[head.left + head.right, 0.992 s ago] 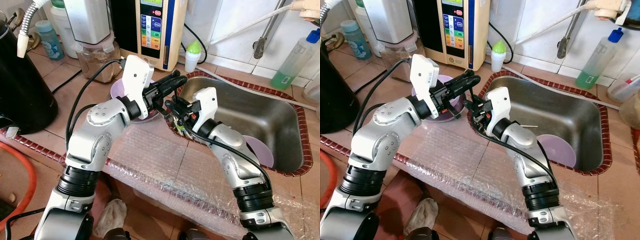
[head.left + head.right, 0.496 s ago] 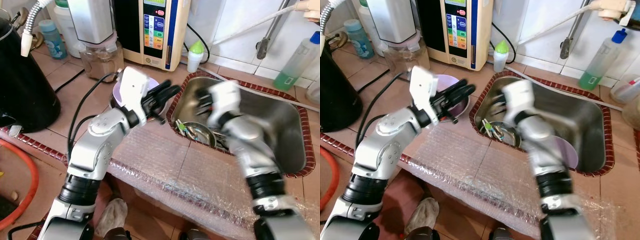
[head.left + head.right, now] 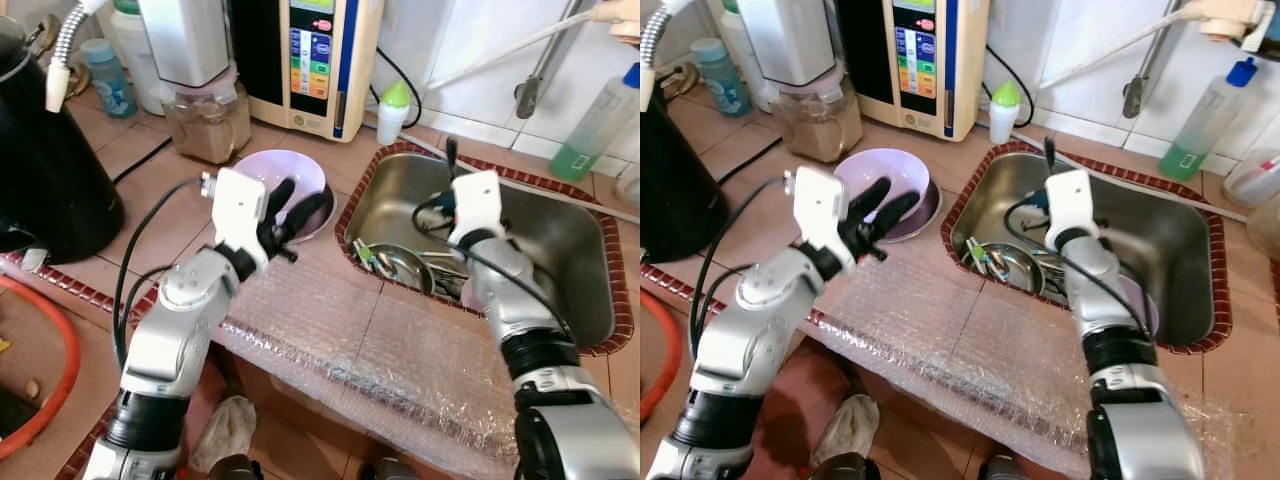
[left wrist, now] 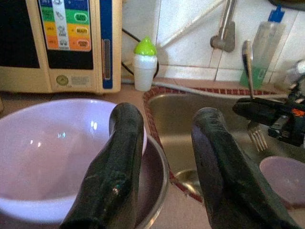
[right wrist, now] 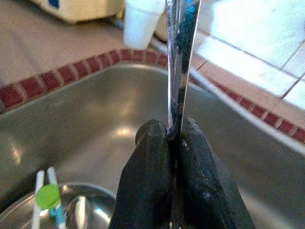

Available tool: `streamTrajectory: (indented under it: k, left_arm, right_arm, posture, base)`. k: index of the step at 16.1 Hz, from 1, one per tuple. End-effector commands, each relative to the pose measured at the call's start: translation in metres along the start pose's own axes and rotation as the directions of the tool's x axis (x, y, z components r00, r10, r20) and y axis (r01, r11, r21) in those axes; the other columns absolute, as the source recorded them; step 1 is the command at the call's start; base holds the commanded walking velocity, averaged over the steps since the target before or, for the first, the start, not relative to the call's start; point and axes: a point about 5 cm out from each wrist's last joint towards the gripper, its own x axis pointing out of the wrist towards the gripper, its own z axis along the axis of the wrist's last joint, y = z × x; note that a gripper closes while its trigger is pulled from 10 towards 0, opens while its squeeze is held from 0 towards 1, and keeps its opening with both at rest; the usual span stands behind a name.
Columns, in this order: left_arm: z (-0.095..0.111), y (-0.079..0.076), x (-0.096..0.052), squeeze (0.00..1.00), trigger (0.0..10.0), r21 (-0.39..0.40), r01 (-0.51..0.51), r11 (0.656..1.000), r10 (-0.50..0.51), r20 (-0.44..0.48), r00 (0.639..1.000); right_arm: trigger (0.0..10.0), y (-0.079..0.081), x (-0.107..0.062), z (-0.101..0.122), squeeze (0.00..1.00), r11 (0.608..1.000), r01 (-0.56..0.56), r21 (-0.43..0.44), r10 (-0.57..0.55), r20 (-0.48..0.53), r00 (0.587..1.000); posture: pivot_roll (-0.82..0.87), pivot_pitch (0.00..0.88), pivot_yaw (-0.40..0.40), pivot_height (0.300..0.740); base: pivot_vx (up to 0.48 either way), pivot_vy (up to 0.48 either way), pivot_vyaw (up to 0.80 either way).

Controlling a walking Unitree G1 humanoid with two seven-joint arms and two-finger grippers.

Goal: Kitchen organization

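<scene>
Two grippers up over the counter/sink area. Right gripper [image 5: 174,143] is clamped tight on a metal fork [image 4: 251,95], held roughly upright above the sink [image 3: 560,215]: handle sticks up past the fingers, tines hang below (left wrist view shows them pointing down, clear of the basin floor). Fork sits over the sink's left part, inside the red-brick rim [image 3: 345,215], not touching it.

Left gripper [image 3: 290,212] has fingers [image 4: 119,143] spread wide w/ nothing between them. It hovers just at the near edge of the purple bowl [image 3: 270,172]; can't tell if it touches the rim. Bowl is nested in a shallow steel dish [image 4: 157,176] on the tile counter, just beside the sink's left rim.

In the sink: a steel plate [image 3: 400,265] w/ utensils piled on it, green-tipped straws [image 5: 46,198] at its left edge, and a purple dish [image 4: 281,174] toward the right. Far half of the basin is bare steel, so room to move there.

Bubble wrap [image 3: 340,335] covers the counter's front edge below both arms. Behind the bowl: blender jar [image 3: 205,120], water ioniser unit [image 3: 325,50], small green-capped bottle [image 3: 392,110]. Black kettle [image 3: 45,170] far left, well apart from the arms. Green soap bottle [image 3: 600,110] stands at the sink's far right corner.
</scene>
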Motion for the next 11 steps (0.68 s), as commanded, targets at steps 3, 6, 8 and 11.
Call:
streamTrajectory:
  k: [3, 6, 8, 11]
  left_arm:
    - [-0.018, -0.010, -0.020, 1.00, 10.0, 0.016, -0.023, 1.000, 0.024, -0.062, 0.998]
    - [-0.025, -0.013, -0.034, 1.00, 10.0, 0.080, -0.033, 0.996, 0.039, -0.081, 0.996]
    - [-0.027, -0.013, -0.036, 1.00, 10.0, 0.094, -0.039, 0.995, 0.047, -0.084, 0.995]
    - [-0.034, -0.014, -0.039, 1.00, 10.0, 0.100, -0.076, 0.992, 0.085, -0.089, 0.992]
  right_arm:
    - [10.0, 0.005, 0.005, -0.010, 0.00, 1.000, -0.019, -0.014, 0.018, -0.057, 0.998]
    - [10.0, 0.008, 0.007, -0.015, 1.00, 0.999, -0.032, -0.009, 0.031, -0.089, 0.996]
    - [10.0, 0.008, 0.007, -0.017, 1.00, 0.999, -0.028, -0.025, 0.026, -0.094, 0.995]
    - [10.0, 0.008, 0.008, -0.020, 1.00, 1.000, -0.026, -0.007, 0.025, -0.099, 0.995]
  posture:
    - [0.01, 0.030, -0.018, 0.740]
    - [0.02, 0.030, -0.029, 0.740]
    - [0.02, 0.027, -0.028, 0.740]
    - [0.02, 0.021, -0.022, 0.740]
  base:
    - [0.000, 0.000, 0.00]
    - [0.000, 0.000, 0.00]
    - [0.000, 0.000, 0.00]
    - [0.000, 0.000, 0.00]
